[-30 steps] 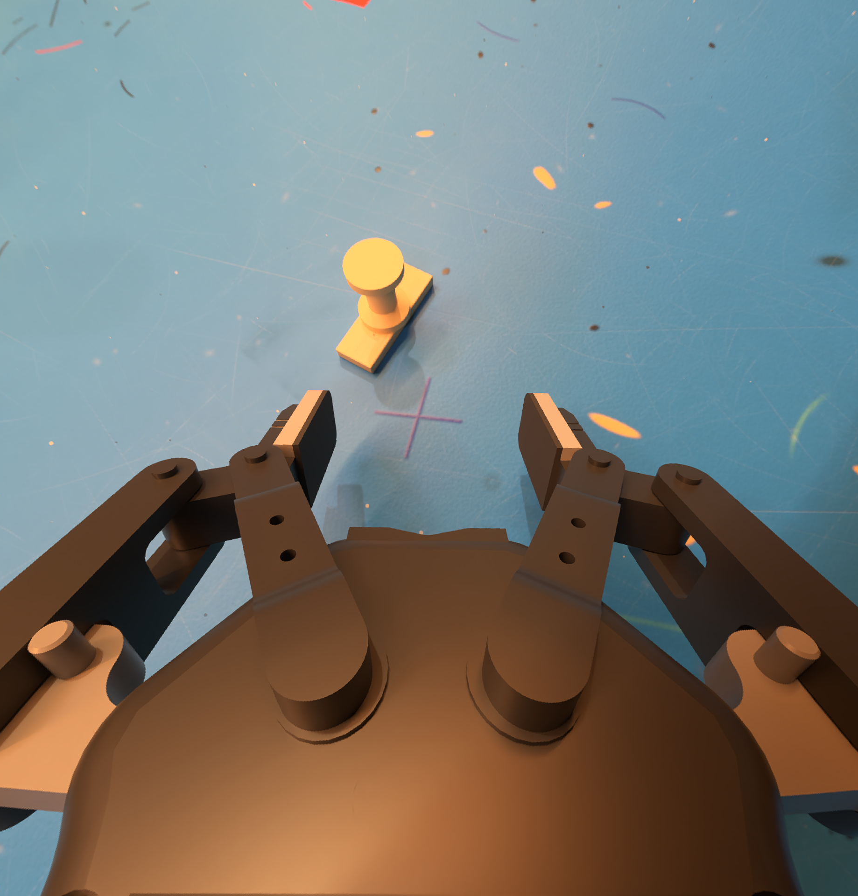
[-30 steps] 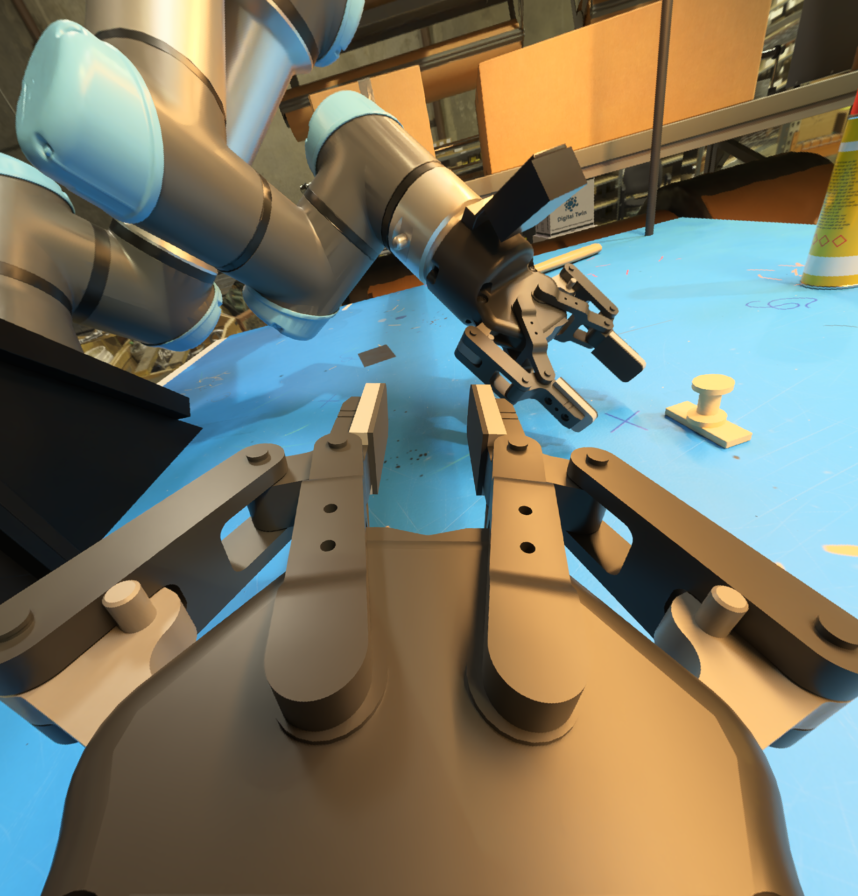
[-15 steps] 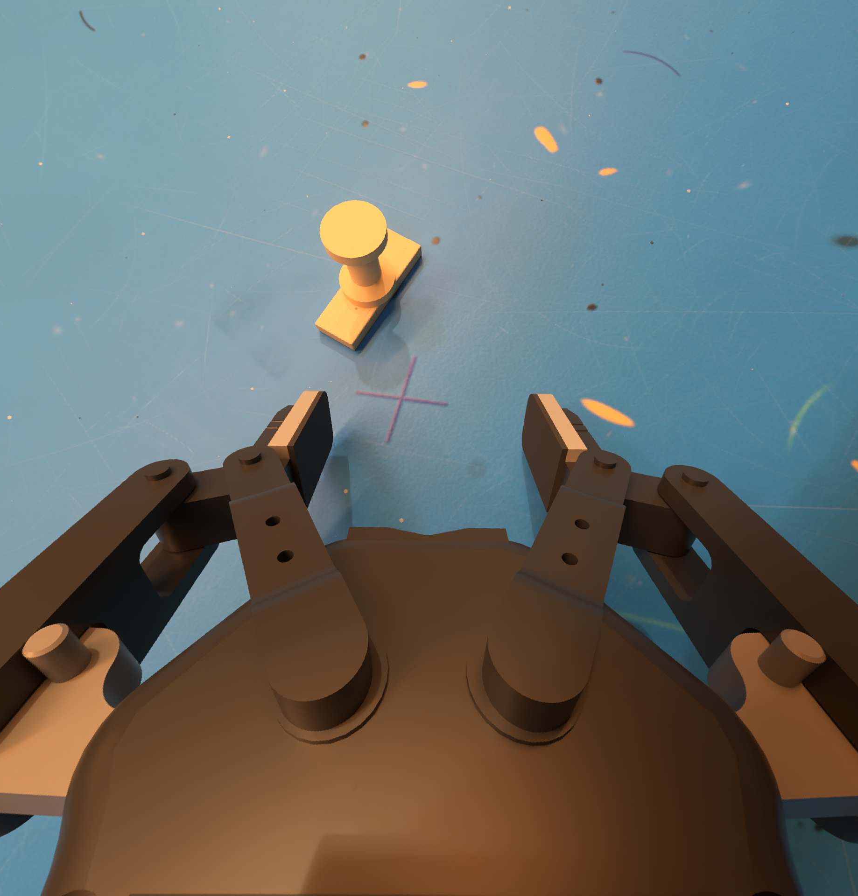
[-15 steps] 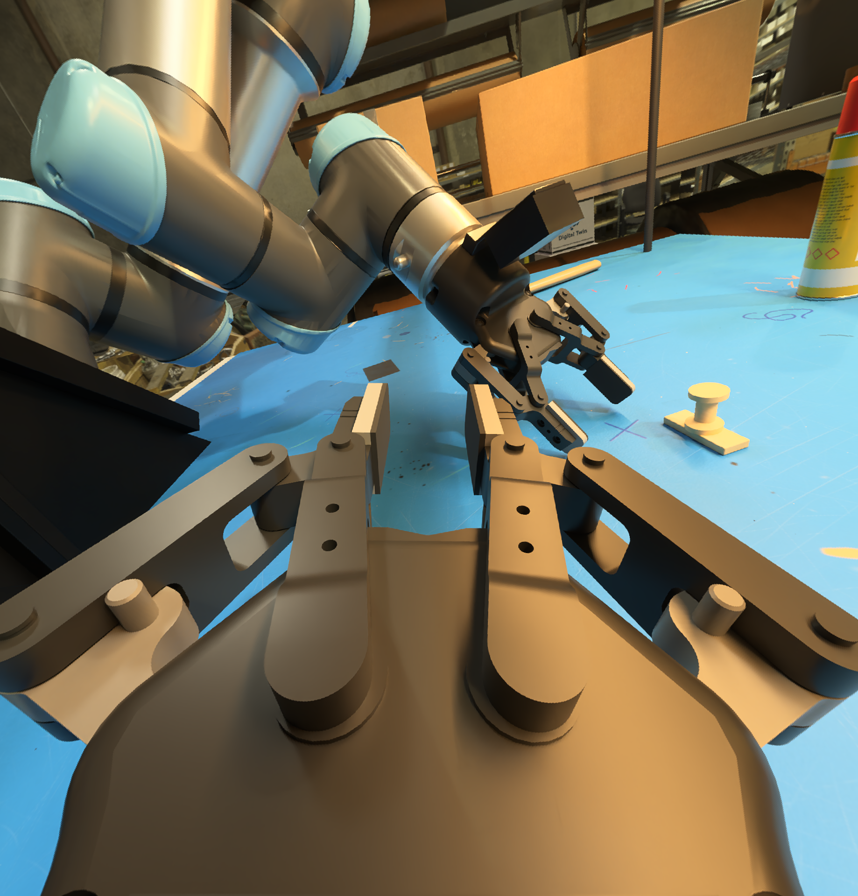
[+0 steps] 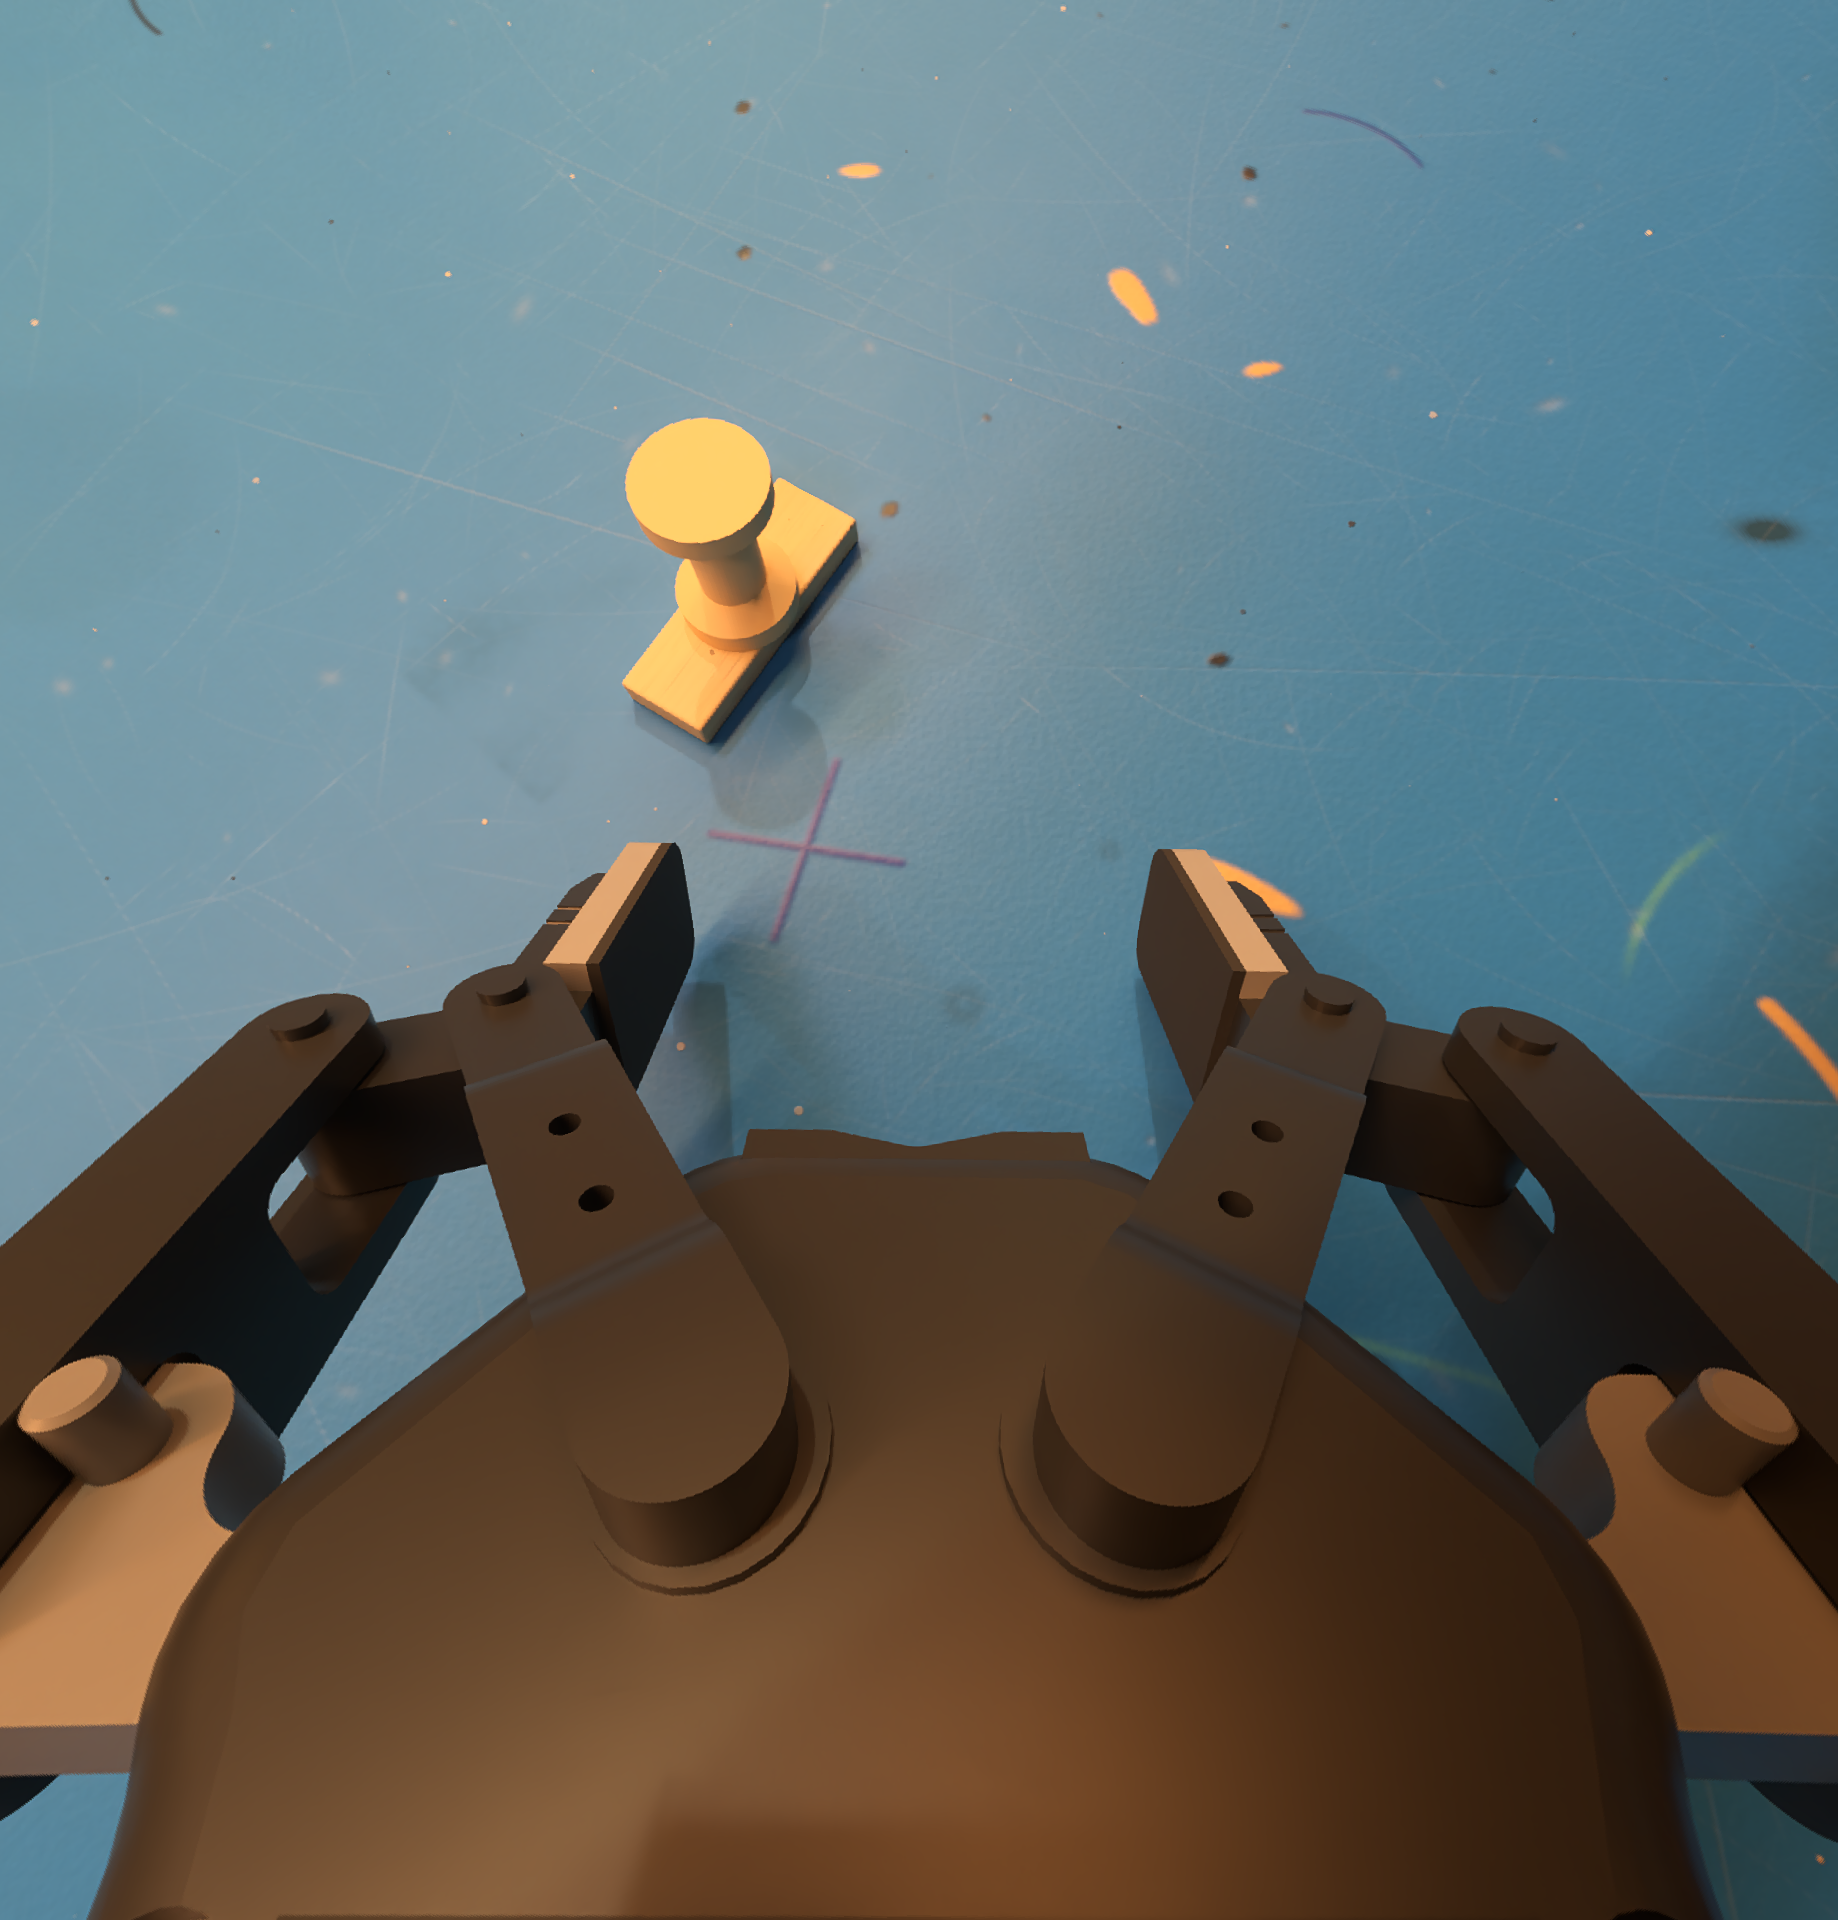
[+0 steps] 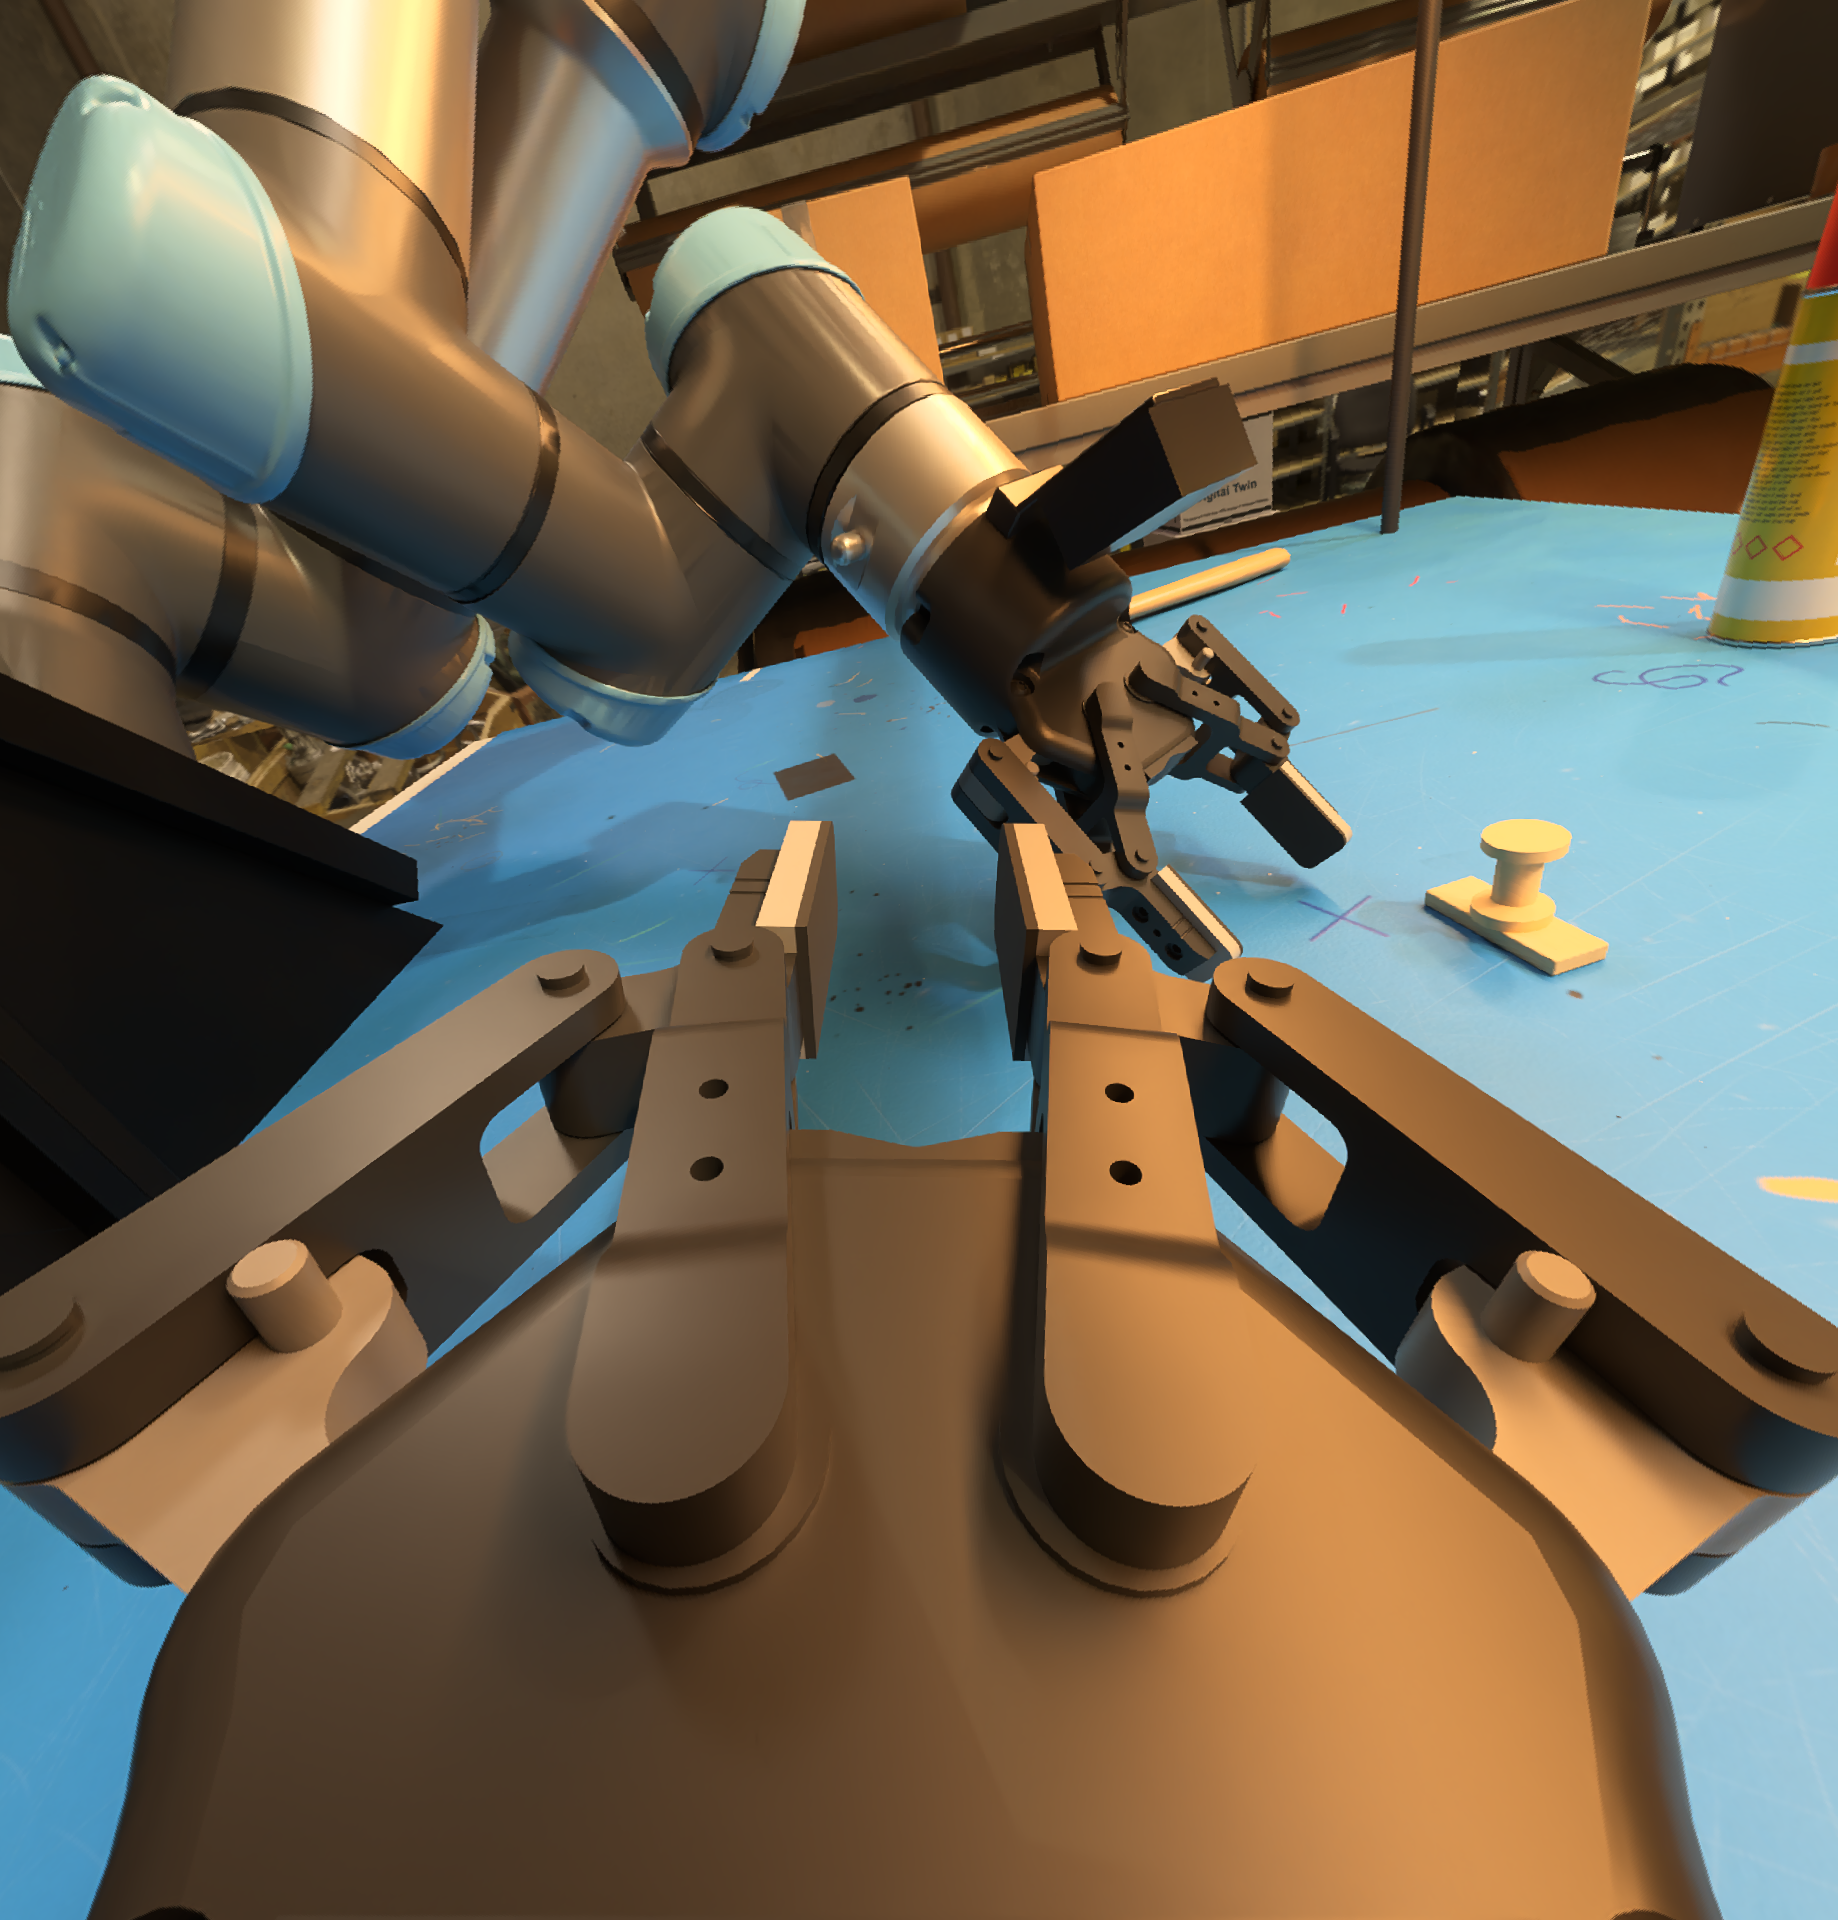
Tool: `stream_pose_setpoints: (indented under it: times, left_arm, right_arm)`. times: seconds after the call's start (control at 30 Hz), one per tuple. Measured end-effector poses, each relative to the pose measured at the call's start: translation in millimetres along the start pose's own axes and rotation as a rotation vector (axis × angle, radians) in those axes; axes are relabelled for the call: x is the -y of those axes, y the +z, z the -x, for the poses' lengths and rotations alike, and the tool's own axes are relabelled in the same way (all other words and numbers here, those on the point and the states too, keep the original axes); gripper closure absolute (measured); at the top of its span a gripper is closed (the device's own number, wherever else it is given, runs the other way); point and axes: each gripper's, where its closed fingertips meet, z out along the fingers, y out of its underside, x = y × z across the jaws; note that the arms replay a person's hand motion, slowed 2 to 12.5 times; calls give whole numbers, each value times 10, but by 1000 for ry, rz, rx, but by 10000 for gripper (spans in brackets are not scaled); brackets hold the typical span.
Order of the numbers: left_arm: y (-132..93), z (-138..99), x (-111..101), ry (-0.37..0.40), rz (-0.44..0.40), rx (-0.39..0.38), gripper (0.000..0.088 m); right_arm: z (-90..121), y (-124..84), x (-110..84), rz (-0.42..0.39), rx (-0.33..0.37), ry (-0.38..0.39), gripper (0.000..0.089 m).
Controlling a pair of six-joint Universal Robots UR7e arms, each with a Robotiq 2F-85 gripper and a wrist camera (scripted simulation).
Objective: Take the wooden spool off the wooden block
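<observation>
Left wrist view: we see the left gripper [image 5: 910, 904] with its jaws spread wide and nothing between them, hanging above the blue table [image 5: 1414, 675]. The wooden spool [image 5: 717, 530] stands upright on the wooden block [image 5: 743, 623], which lies flat on the table ahead of the fingers and a little to the left of their centre line. A purple cross mark [image 5: 806, 850] sits between the fingertips and the block. Spool and gripper are apart; no contact.

Right wrist view: the right gripper [image 6: 915, 904] holds nothing; its jaws stand parted with a moderate gap. It is near the table, well away from the block. Farther off we see the left gripper [image 6: 1247, 883] angled down toward the table, with the cross mark [image 6: 1346, 916] just beyond it and the wooden spool [image 6: 1517, 868] still seated on the wooden block [image 6: 1517, 925] beyond that. A yellow spray can [image 6: 1819, 416] stands at the far right; a wooden dowel [image 6: 1206, 582] lies behind the left arm.

Our judgement: nothing of the task is done. The approach is under way; left to do are closing the gap, gripping the spool, probably at its narrow neck, lifting it clear and setting it down off the block. The block is thin and loose, so it may shift or lift along with the spool.
</observation>
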Motion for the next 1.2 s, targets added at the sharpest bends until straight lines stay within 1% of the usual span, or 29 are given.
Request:
stream_pose_setpoints:
  times: [0.33,0.63,0.73,0.87,0.93,1.03,1.2]
  left_arm:
    - [-2,-89,-2,3,3,-9,113]
    - [-6,-186,17,0,15,-53,103]
    - [-15,-201,18,14,34,-64,110]
    - [-35,-182,33,50,61,-65,126]
    - [-49,-154,77,70,59,-60,128]
    - [-72,-105,185,97,33,-55,129]
    - [-74,-58,372,133,-1,-85,129]
  right_arm:
    - [8,-12,4,-5,0,1,613]
    - [5,-15,8,-8,0,4,613]
    - [6,-15,8,-8,0,3,613]
    - [8,-15,7,-8,1,1,613]
    - [9,-15,7,-8,1,1,614]
    - [10,-15,7,-8,2,1,614]
    - [9,-14,6,-7,3,3,614]
